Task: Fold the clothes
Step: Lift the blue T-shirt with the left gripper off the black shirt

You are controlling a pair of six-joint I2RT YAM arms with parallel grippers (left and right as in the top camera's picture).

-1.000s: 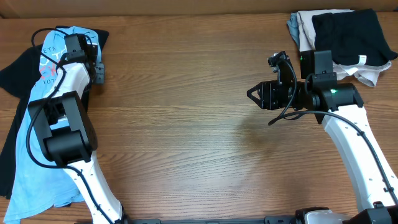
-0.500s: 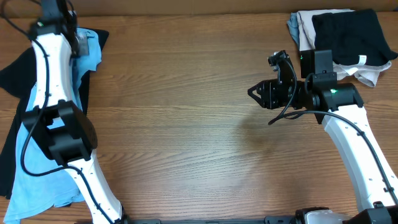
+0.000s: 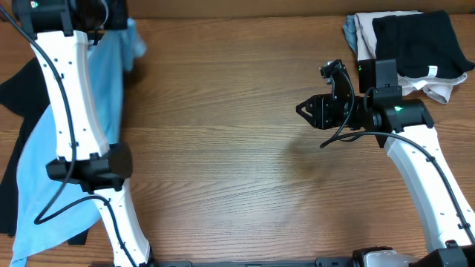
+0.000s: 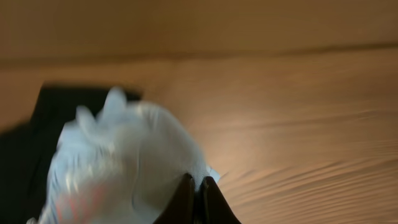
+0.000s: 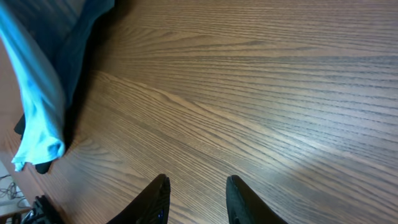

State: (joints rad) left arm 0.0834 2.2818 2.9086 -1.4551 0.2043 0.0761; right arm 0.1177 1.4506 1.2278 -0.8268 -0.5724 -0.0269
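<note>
The light blue T-shirt [image 3: 37, 178] is hanging down the left side of the table [image 3: 223, 148], its long axis running far to near. Its upper end is leaning right toward the far edge, and its lower end is trailing off at the near-left corner. The left claw [image 4: 196, 180] is pinching that upper end, fingers pressed together on bunched cloth, though the wrist view is blurring. A black garment [image 3: 18, 81] is lying under and beside the shirt, spilling toward the left edge. From there a wide stretch of bare wood is opening across the middle, free right up to the right claw [image 3: 300, 110], which is hovering with fingers spread and holding nothing. Behind it, a folded stack [image 3: 415, 37] of black and beige clothes is sitting in the far right corner, well apart from the shirt.
</note>
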